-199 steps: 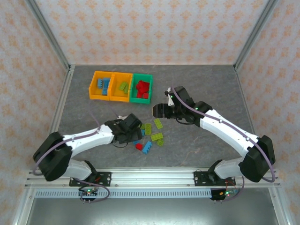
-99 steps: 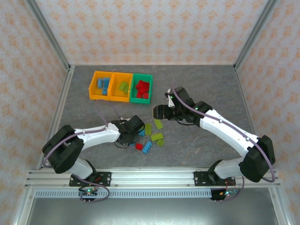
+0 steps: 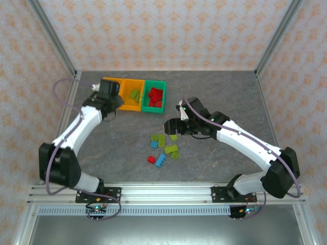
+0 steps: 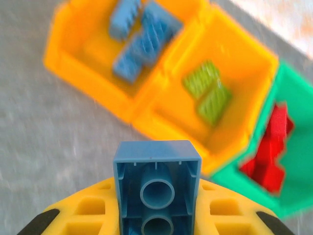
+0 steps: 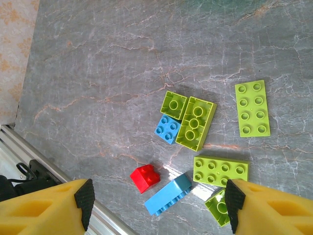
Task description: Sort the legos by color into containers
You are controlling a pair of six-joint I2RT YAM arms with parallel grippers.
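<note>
Near blurred bins (image 4: 93,83), left pincer (image 3: 109,93) clamping blue brick (image 4: 157,183), right pincer (image 5: 159,203) wide, empty.

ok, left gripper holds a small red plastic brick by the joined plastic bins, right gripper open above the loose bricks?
Not red: the left wrist view shows the small plastic brick in the left gripper is blue. Rest stands: it's by the joined plastic bins, right gripper open above the loose bricks.

Light is bright and even. Left wrist view blurs the joined orange-yellow and green plastic bins (image 4: 167,59); right wrist view is sharp, shadows soft.
</note>
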